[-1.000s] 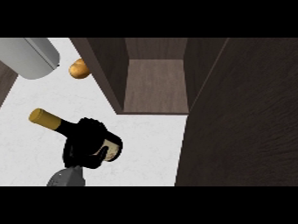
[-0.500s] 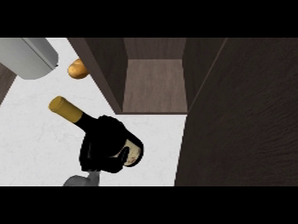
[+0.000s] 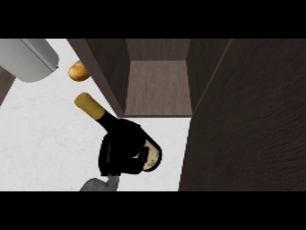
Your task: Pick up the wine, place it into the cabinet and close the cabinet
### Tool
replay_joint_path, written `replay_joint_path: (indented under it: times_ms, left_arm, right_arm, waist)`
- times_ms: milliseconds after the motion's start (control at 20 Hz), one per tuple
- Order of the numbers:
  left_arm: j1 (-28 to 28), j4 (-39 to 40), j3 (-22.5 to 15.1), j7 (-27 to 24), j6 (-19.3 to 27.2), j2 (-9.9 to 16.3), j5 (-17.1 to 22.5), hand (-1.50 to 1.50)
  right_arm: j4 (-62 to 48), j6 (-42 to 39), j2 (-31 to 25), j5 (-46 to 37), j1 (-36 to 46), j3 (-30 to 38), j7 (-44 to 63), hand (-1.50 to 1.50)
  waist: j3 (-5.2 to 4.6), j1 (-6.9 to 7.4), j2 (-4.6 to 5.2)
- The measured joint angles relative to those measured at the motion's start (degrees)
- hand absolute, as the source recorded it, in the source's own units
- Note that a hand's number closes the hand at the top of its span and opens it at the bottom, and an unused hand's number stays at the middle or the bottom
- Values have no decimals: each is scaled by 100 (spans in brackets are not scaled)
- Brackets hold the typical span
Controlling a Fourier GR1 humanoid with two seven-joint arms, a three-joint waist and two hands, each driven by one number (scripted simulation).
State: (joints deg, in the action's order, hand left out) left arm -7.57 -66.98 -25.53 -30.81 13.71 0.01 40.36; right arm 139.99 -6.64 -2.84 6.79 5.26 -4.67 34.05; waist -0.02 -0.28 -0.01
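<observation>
White marbled counter [image 3: 36, 148] fills the left of my head view, with dark wood flooring or panel cut off at the far left edge. Item one: wine bottle [image 3: 105, 119], dark glass, gold-foil top pointing up-left, pale label partly showing at its lower right; the body is mostly covered by the hand. Item two: one black hand [image 3: 119, 152], fingers curled round the bottle, grey forearm barely entering at the lower edge; I cannot tell which arm it belongs to. Item three: cabinet [image 3: 159, 85], open, bare shelf visible, just beyond the bottle's neck. Item four: cabinet door [image 3: 255, 117], large dark panel filling the right. Item five: grey rounded object [image 3: 23, 58], top left, cropped. Item six: small orange-brown object [image 3: 79, 71], half hidden behind the cabinet's side wall.
</observation>
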Motion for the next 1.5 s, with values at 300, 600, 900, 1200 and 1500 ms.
replay_joint_path:
  times_ms: [300, 600, 900, 1200, 1500]
  left_arm:
    - [-612, 892, -224, -491, 91, 0, 580, 150]
    - [-1282, 1564, -357, -827, 117, 3, 1006, 150]
    - [-1807, 1905, -318, -907, 188, 1, 1245, 150]
    - [-2518, 2622, -314, -1040, 203, 0, 1743, 150]
    - [-3220, 3327, -103, -988, 103, -4, 2102, 150]
  right_arm:
    - [-98, -122, 13, 91, -104, 64, -189, -150]
    - [-217, -51, 29, 165, 108, 116, -123, -150]
    - [-244, -121, 42, 238, -15, 147, -291, -150]
    - [-279, -175, -19, 473, -1, 273, -289, -150]
    - [-299, -220, 11, 413, -128, 209, -441, -150]
  waist:
    - [0, -15, 6]
    - [-1, -23, 8]
    - [0, -26, 7]
    - [-1, -68, 18]
    - [-4, -90, 26]
